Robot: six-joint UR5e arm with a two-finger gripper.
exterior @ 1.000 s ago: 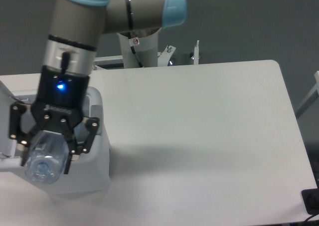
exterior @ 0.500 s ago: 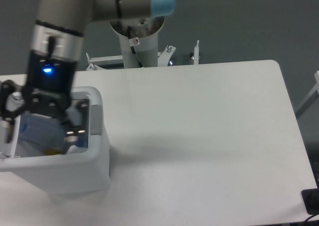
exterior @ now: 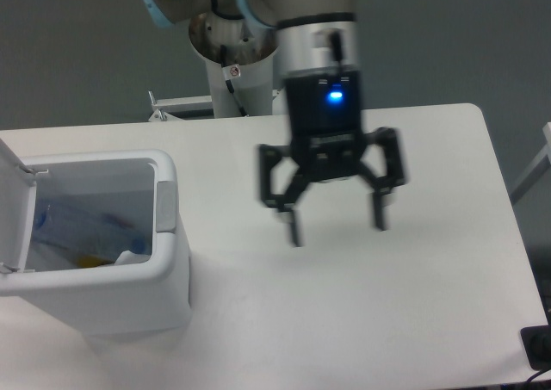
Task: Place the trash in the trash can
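The white trash can (exterior: 169, 235) stands at the left of the table with its lid (exterior: 12, 202) swung open to the left. Inside it lies the clear bluish water bottle (exterior: 73, 229), and a bit of the crumpled white wrapper (exterior: 129, 257) shows beside it at the bottom. My gripper (exterior: 336, 221) hangs over the middle of the table, well right of the can, with its fingers spread wide and nothing between them.
The arm's white base column (exterior: 232, 84) stands behind the table's far edge. A metal bracket (exterior: 337, 93) sits at the back edge. A dark object (exterior: 538, 347) lies at the front right corner.
My gripper held the bottle over the can one second ago, let it go inside, then swung right to the table's middle. The bottle now lies in the can.
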